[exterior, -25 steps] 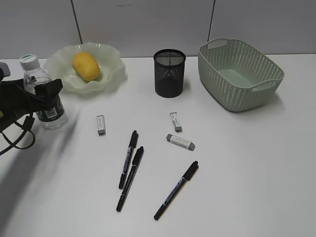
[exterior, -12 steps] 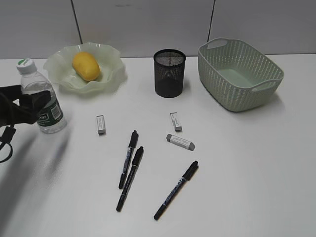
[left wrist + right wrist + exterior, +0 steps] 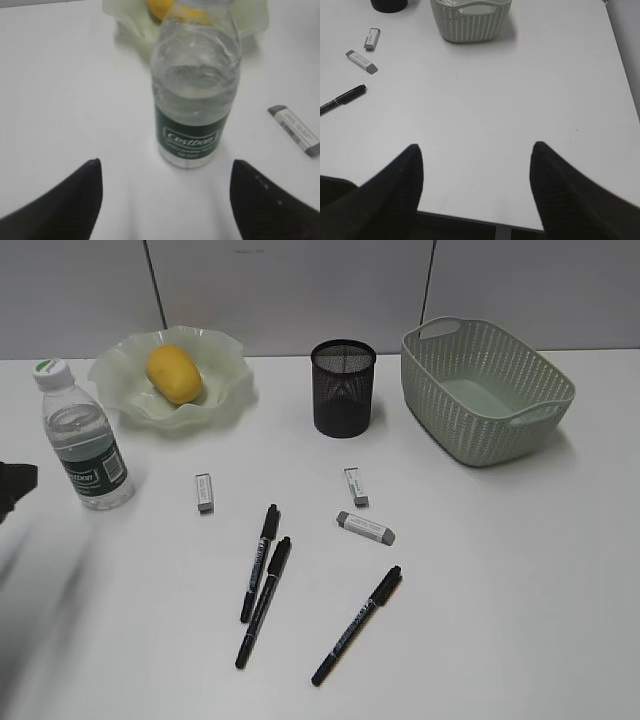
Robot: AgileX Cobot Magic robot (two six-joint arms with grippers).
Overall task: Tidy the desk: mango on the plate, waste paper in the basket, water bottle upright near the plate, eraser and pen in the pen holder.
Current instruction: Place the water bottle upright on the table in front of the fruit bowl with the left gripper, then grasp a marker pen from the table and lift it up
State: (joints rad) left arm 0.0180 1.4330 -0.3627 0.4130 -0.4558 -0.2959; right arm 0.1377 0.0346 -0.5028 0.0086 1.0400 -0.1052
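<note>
The water bottle (image 3: 85, 443) stands upright on the desk (image 3: 500, 590), left of the plate (image 3: 225, 380), which holds the mango (image 3: 174, 374). The bottle also shows in the left wrist view (image 3: 195, 95). My left gripper (image 3: 165, 175) is open and empty, drawn back from the bottle; only its tip shows at the exterior view's left edge (image 3: 15, 480). Three black pens (image 3: 262, 560) (image 3: 266, 600) (image 3: 358, 624) and three erasers (image 3: 204, 491) (image 3: 356, 486) (image 3: 366, 528) lie in the middle. The pen holder (image 3: 342, 387) and the basket (image 3: 484, 390) stand at the back. My right gripper (image 3: 475, 160) is open and empty over the desk's front edge. No waste paper is in view.
A grey panel wall runs behind the desk. The desk's front edge (image 3: 470, 217) lies right under my right gripper. An eraser (image 3: 295, 131) lies to the right of the bottle in the left wrist view.
My left gripper has let go of the bottle and pulled back to the left, almost out of the exterior view. The bottle stays upright.
</note>
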